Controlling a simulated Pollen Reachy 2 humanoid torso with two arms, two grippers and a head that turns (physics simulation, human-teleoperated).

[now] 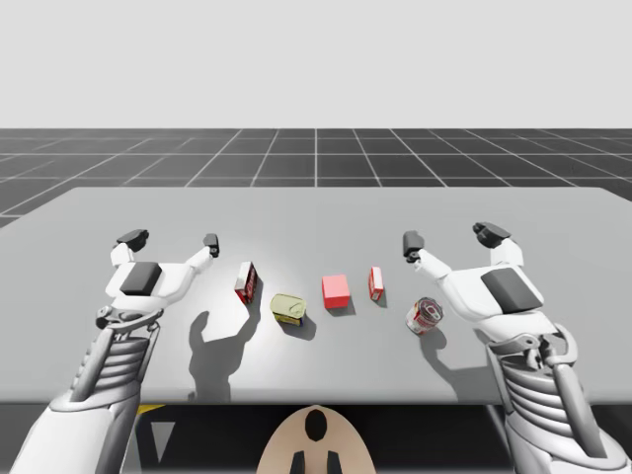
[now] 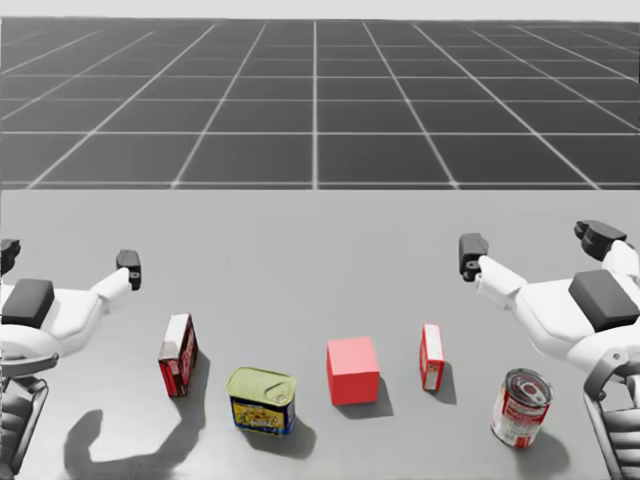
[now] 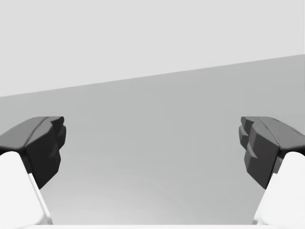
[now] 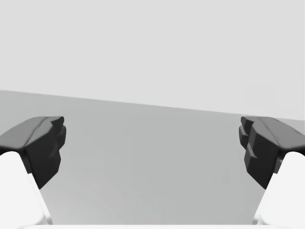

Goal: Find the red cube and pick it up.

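Note:
The red cube [image 1: 335,290] [image 2: 352,369] rests on the grey table [image 1: 316,212] near the middle, between a yellow-lidded tin and a slim red box. My left gripper [image 1: 172,239] [image 2: 65,258] [image 3: 152,152] hovers open over the table's left side, well left of the cube, with nothing between its fingers. My right gripper [image 1: 449,237] [image 2: 534,242] [image 4: 152,152] is open too, over the right side, behind and right of the cube. Both wrist views look across bare table surface.
A dark red box [image 1: 246,280] [image 2: 178,354] stands left of a low tin with a yellow lid [image 1: 288,308] [image 2: 262,399]. A slim red box [image 1: 376,282] [image 2: 431,356] stands right of the cube. A red-and-white can [image 1: 426,316] [image 2: 521,407] stands to the right of the slim red box.

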